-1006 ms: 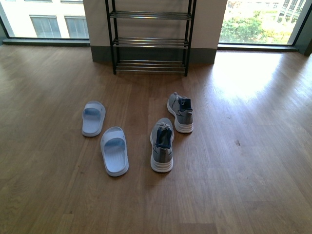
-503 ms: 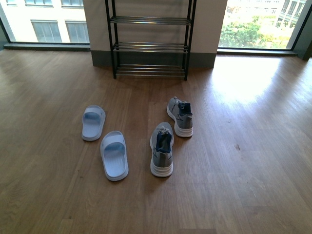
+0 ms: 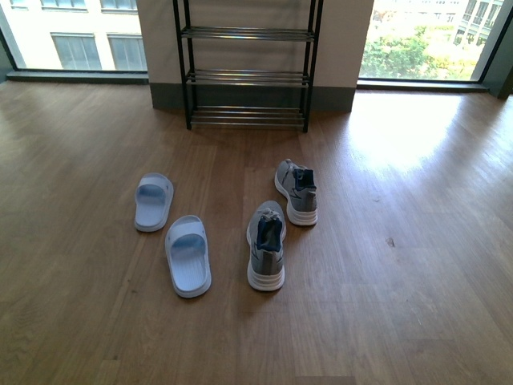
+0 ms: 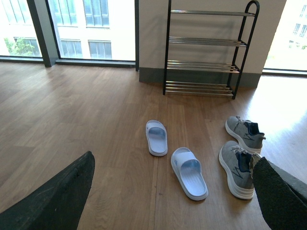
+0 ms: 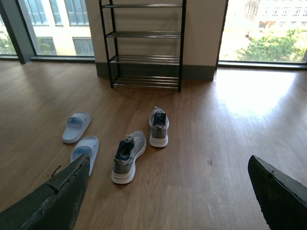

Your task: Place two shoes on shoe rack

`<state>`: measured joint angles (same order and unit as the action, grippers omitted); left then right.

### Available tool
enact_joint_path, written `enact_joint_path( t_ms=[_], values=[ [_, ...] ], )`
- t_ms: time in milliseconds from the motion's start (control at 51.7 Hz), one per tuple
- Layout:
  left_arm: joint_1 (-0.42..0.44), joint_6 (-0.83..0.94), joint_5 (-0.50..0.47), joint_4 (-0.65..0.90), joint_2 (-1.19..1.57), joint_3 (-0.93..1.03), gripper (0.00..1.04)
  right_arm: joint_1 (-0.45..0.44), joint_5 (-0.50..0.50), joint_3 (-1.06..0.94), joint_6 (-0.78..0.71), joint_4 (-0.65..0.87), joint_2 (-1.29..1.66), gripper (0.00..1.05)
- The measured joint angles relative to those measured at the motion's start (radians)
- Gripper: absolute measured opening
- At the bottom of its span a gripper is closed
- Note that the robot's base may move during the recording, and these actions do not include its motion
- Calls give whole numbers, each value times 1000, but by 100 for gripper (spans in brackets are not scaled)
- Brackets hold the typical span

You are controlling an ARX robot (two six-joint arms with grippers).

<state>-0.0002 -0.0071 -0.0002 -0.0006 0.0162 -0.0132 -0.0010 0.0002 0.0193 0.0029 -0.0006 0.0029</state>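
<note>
Two grey sneakers lie on the wooden floor, the nearer one (image 3: 266, 245) and the farther one (image 3: 296, 190), heels toward me. To their left lie two pale blue slides, one (image 3: 188, 255) near and one (image 3: 153, 202) farther. The shoe rack (image 3: 247, 76) stands against the wall behind them with nothing on its rods. Neither arm shows in the front view. My left gripper (image 4: 172, 157) is open, well above the floor, with the near slide (image 4: 189, 166) and near sneaker (image 4: 237, 162) below. My right gripper (image 5: 169, 159) hangs open with nothing between its fingers, the near sneaker (image 5: 128, 155) off to one side of it.
Large windows (image 3: 417, 40) flank the wall section behind the rack. A bright sun patch (image 3: 401, 128) falls on the floor to the right. Open wooden floor (image 3: 385, 305) surrounds the shoes on all sides.
The front view shifted a little a second ago, so rack and shoes sit slightly lower in the picture. The shoes have kept their places on the floor.
</note>
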Motion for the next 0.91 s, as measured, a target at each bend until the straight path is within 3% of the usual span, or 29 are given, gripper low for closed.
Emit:
enact_joint_path(
  t_ms=[909],
  values=[
    [0, 0, 0, 0, 0, 0, 95, 0, 0, 0, 0, 0, 0, 96]
  ],
)
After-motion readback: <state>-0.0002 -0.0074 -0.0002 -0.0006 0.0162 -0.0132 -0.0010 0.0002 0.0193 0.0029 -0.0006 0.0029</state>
